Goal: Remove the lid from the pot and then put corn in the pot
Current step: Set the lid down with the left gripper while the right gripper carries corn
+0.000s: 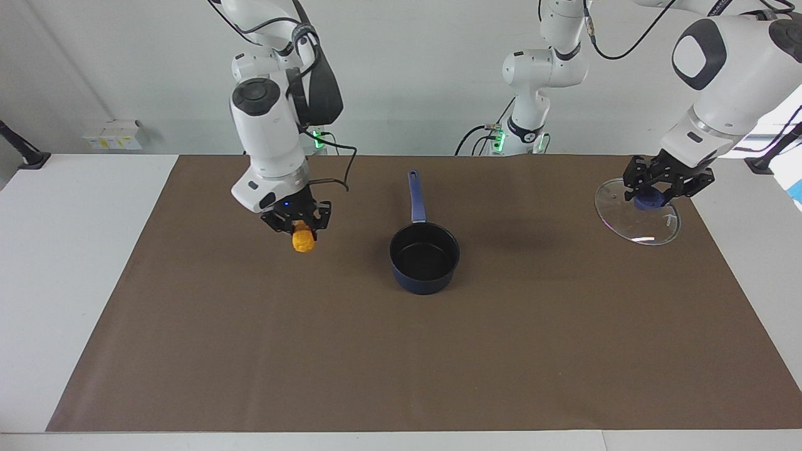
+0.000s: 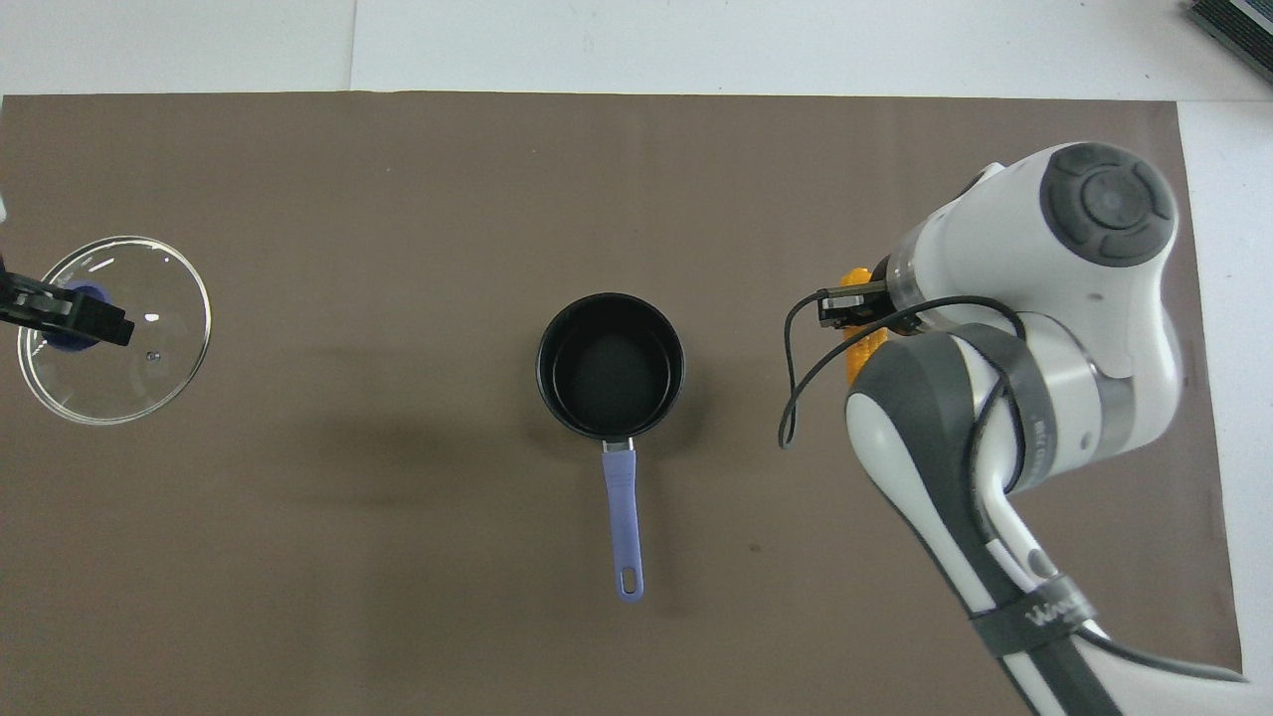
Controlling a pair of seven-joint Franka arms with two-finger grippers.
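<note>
The pot (image 1: 425, 258) stands open and empty in the middle of the brown mat, its long handle (image 1: 416, 197) pointing toward the robots; it also shows in the overhead view (image 2: 610, 366). My right gripper (image 1: 302, 233) is shut on the corn (image 1: 304, 242) and holds it level above the mat, beside the pot toward the right arm's end. In the overhead view the arm hides most of the corn (image 2: 861, 348). My left gripper (image 1: 655, 197) is shut on the blue knob of the lid (image 1: 633, 220), well above the table at the mat's edge toward the left arm's end (image 2: 119, 338).
The brown mat (image 1: 401, 363) covers most of the white table. A cable (image 2: 796, 398) hangs from the right wrist. Small white boxes (image 1: 113, 134) sit off the mat at the right arm's end, near the wall.
</note>
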